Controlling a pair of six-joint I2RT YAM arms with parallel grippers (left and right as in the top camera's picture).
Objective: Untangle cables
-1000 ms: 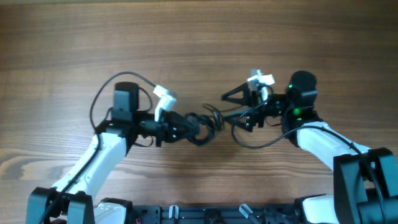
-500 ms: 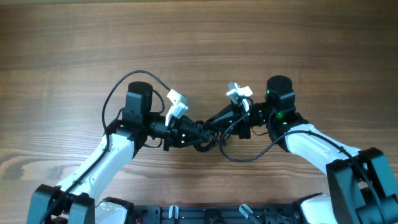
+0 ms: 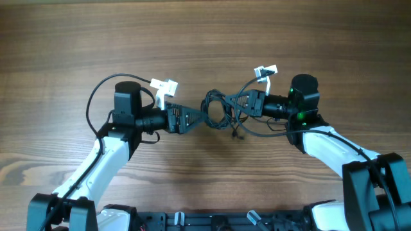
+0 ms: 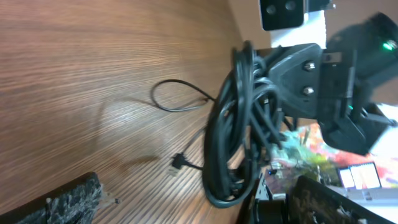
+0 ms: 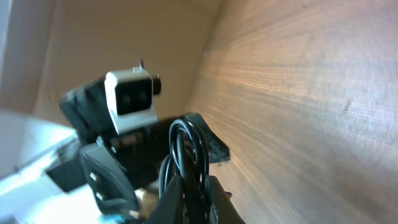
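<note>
The cables point(image 3: 217, 109) form a bunch of thin black loops hanging in the air between the two arms. My right gripper point(image 3: 239, 105) is shut on the bunch from the right; in the right wrist view its fingers point(image 5: 214, 198) pinch several strands of the cables point(image 5: 186, 146). My left gripper point(image 3: 195, 119) stands open just left of the bunch, not touching it. In the left wrist view the cables point(image 4: 233, 130) hang beyond my left gripper point(image 4: 189, 205), with one thin loop and a small plug end point(image 4: 176, 163) hanging above the table.
The wooden table point(image 3: 205, 38) stretches to the far side of both arms. Thicker black wires point(image 3: 103, 96) arc from the left arm, and one more point(image 3: 270, 131) hangs under the right wrist. A black frame point(image 3: 212, 221) runs along the near edge.
My left gripper has let go of the bunch, opened and moved farther away. My right gripper has shut on the cables and carried them slightly farther away.
</note>
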